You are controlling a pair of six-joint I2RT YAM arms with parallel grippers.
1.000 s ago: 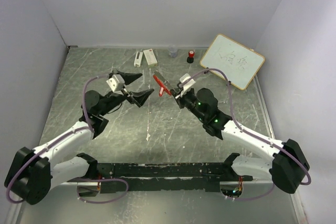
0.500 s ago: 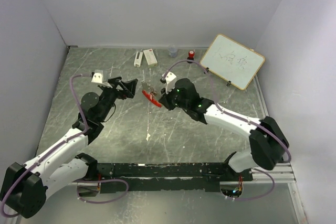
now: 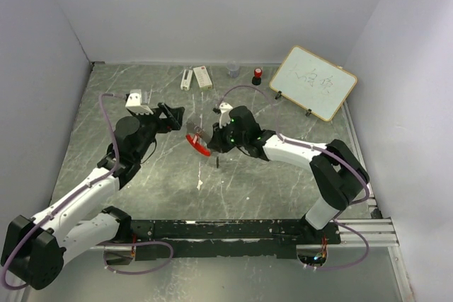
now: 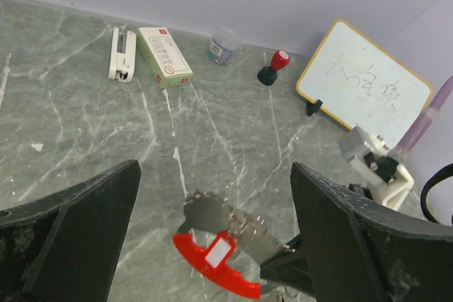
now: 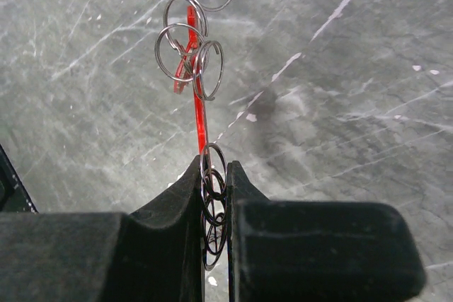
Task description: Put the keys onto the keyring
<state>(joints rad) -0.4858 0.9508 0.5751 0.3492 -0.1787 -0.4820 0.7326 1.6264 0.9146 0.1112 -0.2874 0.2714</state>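
Pinching the keyring [image 4: 212, 216] by its linked wire rings, the right gripper [image 5: 212, 171] holds it above the table [image 3: 283, 196], red fob [image 4: 212, 263] hanging, opposite the left gripper [image 3: 172, 116], spread wide and empty.

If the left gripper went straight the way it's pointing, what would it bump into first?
Probably not the keyring, dangling from the shut right gripper just ahead of the open left gripper. It sits low in the wrist view, so the gripper might pass above it.
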